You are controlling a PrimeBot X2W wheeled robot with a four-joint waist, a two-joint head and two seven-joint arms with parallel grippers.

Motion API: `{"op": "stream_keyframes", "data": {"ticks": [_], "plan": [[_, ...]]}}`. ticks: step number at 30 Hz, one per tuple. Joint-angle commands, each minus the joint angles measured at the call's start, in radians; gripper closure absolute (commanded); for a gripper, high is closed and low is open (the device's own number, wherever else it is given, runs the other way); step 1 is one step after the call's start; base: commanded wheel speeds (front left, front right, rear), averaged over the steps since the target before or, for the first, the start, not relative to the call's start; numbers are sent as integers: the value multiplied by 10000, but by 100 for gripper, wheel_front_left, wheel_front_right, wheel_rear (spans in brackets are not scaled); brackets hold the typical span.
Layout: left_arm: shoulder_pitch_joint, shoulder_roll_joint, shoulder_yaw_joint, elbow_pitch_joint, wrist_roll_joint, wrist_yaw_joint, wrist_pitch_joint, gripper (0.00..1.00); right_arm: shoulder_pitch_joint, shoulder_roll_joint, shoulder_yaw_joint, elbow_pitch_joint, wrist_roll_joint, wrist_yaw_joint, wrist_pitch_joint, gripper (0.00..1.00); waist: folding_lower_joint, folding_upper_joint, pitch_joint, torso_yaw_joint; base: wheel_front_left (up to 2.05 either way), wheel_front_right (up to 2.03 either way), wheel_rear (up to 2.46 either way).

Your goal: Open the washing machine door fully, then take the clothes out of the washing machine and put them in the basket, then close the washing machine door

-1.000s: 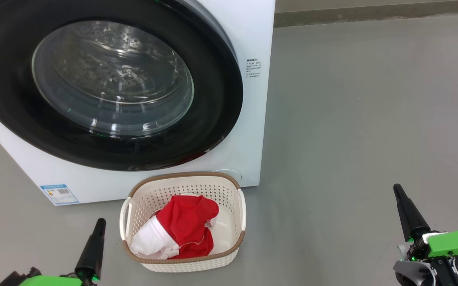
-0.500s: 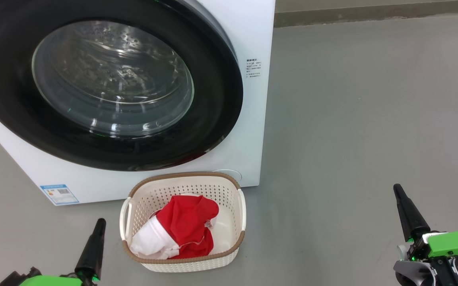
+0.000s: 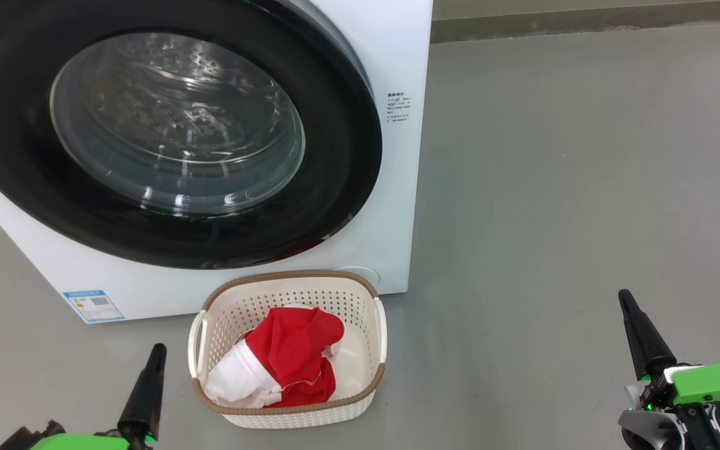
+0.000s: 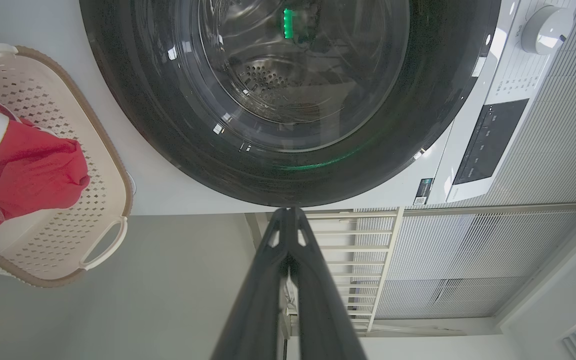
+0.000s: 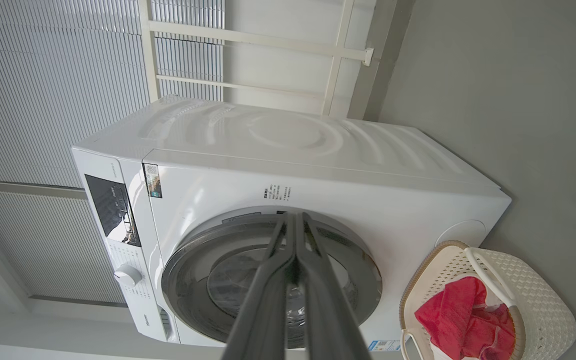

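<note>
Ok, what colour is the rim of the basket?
Brown, woven-look, above cream perforated walls. The basket rim shows best in the head view.

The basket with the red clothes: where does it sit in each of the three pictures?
Head view: basket at bottom centre, just below the washing machine door.
Left wrist view: basket at the left edge, partly cut off.
Right wrist view: basket in the bottom right corner.
Shared landmark: the round black-rimmed washing machine door.

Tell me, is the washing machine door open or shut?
Shut: the door sits flush against the washing machine, no gap at its rim.
</note>
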Motion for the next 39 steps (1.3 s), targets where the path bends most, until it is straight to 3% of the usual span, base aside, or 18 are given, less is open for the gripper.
{"op": "stream_keyframes", "data": {"ticks": [1, 39], "plan": [[-402, 104, 345, -205, -72, -67, 46, 100, -411, -85, 177, -247, -4, 4, 61, 100, 0, 0, 0, 0, 0, 0, 0], [-401, 104, 344, -205, -73, -67, 45, 100, -411, -85, 178, -248, -3, 4, 60, 100, 0, 0, 0, 0, 0, 0, 0]]}}
